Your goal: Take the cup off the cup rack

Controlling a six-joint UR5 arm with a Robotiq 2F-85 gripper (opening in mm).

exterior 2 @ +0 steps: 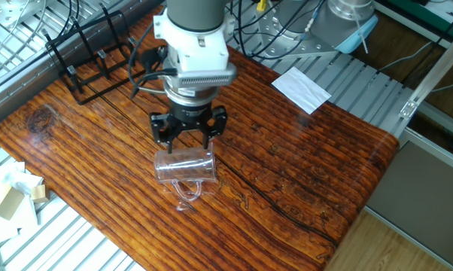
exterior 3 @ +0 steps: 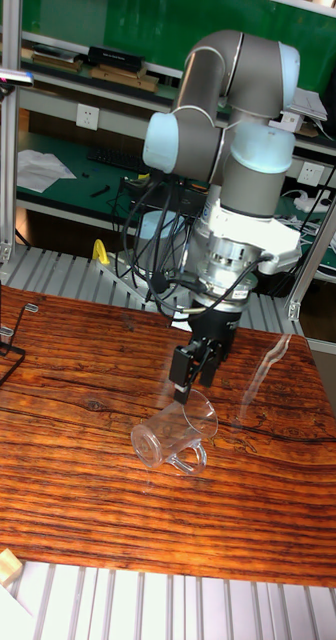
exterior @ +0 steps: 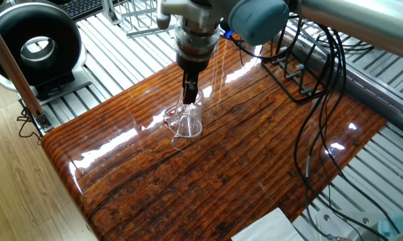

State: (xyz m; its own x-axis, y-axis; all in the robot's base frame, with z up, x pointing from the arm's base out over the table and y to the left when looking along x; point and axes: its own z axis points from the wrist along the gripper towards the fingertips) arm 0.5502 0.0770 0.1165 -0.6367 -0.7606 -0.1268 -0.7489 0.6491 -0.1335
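Glass mug [exterior 2: 183,167] lies on side on worktop [exterior 2: 302,165], off rack. Gripper [exterior 2: 189,133] above, jaws wide, empty: retreat straight up, avoid nudging mug.

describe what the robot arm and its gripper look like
A silver-grey tubular arm with pale blue joint caps. A white wrist block with a ribbed grey band carries a small black two-finger gripper. Black cables loop along it.

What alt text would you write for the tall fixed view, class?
A clear glass cup lies on its side on a wooden table, with the robot's open claw just above it. The cup rack shows at the left edge.
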